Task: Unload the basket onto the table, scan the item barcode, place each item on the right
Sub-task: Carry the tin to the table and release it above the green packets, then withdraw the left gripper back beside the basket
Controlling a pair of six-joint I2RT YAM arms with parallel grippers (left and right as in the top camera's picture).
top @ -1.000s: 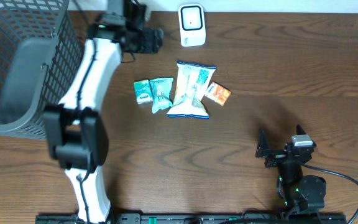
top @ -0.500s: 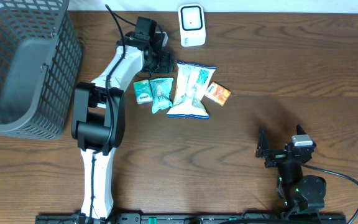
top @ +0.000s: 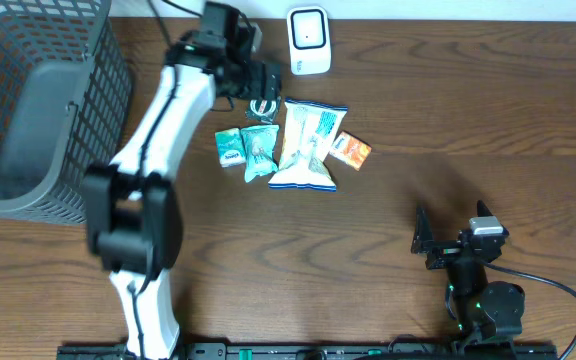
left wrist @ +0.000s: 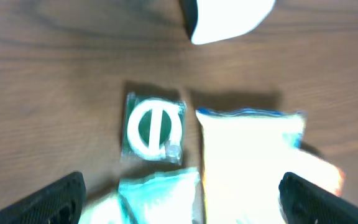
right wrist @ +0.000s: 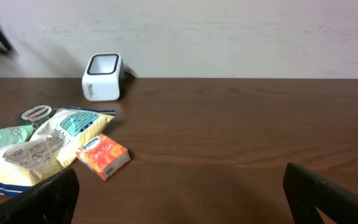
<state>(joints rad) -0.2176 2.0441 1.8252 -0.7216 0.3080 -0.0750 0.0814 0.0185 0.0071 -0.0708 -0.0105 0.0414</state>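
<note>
From above, the left gripper (top: 259,96) hangs over the far end of the goods. The scanner (top: 308,41) stands just beyond its fingers and a little to one side. Nearer than the fingers lie one small teal packet (top: 230,147), one teal pouch (top: 260,151), one white bag (top: 308,145) and one orange packet (top: 350,150). There is one basket (top: 28,95), well off to the side. The right gripper (top: 446,245) sits well apart from all of it.

From the left wrist, the fingers (left wrist: 58,199) are spread wide and grasp nothing. One ringed green packet (left wrist: 155,127) lies flat on the table (left wrist: 55,81) ahead of them and between them, which makes five goods in all.

From the right wrist, the fingers (right wrist: 48,196) are also splayed and empty, with the goods and scanner far ahead.

I'd say this is just after putting down the ringed green packet. The next move calls for swinging the left gripper back toward the basket, leaving that packet on the table.
</note>
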